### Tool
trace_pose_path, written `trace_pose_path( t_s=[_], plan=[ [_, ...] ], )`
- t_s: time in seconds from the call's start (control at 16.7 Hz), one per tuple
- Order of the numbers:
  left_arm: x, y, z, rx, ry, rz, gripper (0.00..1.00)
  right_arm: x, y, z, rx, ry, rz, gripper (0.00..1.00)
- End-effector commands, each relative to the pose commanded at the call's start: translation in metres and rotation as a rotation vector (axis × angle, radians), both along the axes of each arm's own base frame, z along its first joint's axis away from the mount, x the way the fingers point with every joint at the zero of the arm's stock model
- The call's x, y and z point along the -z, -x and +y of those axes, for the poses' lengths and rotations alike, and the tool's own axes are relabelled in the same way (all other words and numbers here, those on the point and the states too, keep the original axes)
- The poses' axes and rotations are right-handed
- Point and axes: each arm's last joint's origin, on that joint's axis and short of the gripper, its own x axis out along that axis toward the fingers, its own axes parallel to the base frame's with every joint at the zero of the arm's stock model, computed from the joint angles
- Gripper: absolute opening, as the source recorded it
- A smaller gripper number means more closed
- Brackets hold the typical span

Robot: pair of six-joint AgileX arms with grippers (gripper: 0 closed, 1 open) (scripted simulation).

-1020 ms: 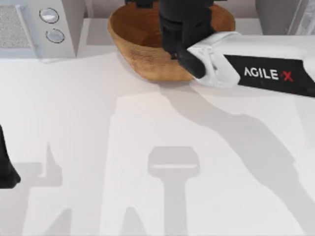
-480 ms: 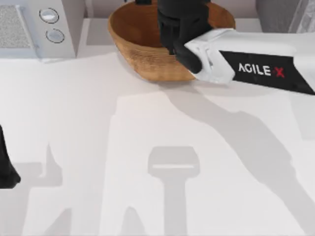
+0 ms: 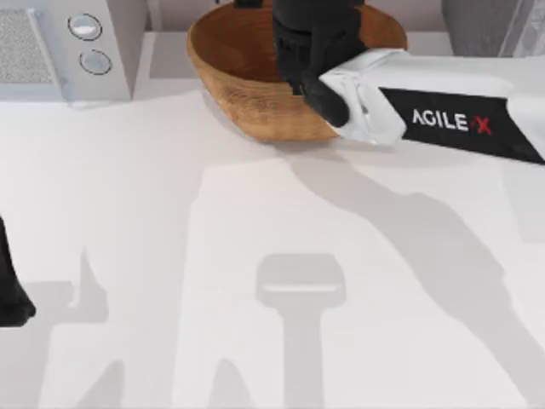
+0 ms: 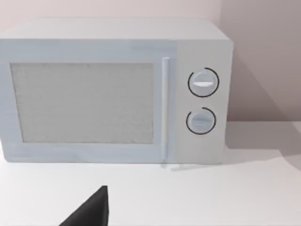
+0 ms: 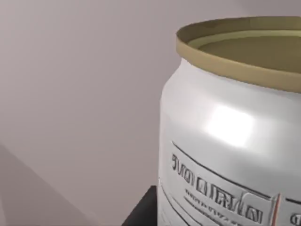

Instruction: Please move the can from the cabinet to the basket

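Observation:
My right arm reaches in from the right, and its black gripper (image 3: pixel 313 43) hangs over the tan wicker basket (image 3: pixel 234 72) at the back middle of the table. In the right wrist view the silver can (image 5: pixel 225 141) stands very close, with embossed lettering, a gold rim and a dark fingertip (image 5: pixel 141 209) against its side. The gripper is shut on the can. From above, the wrist hides the can. A corner of the dark-grey cabinet (image 3: pixel 477 24) shows at the back right. My left gripper (image 3: pixel 12 294) is parked at the table's left edge.
A white microwave (image 3: pixel 60 47) with two round knobs stands at the back left, and the left wrist view faces its door (image 4: pixel 84 101). Arm shadows lie across the white tabletop (image 3: pixel 170 256) in front of the basket.
The right arm moved slightly left and back over the basket a second ago and has held still since. The left arm has not moved.

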Motion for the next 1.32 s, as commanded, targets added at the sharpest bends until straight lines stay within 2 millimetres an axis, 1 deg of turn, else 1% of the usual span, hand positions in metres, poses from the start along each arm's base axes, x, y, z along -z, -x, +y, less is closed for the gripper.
trace_pose_path(
  t_s=[0.36,0.42,1.32],
  plan=[
    [0.0000,0.0000,0.0000,0.000,0.000,0.000,1.00,0.0000,0.0000,0.0000,0.000,0.000,0.000,0.98],
    [0.0000,0.0000,0.0000,0.000,0.000,0.000,1.00,0.0000,0.0000,0.0000,0.000,0.000,0.000,1.00],
    [0.0000,0.0000,0.0000,0.000,0.000,0.000,1.00,0.0000,0.0000,0.0000,0.000,0.000,0.000,1.00]
  ],
)
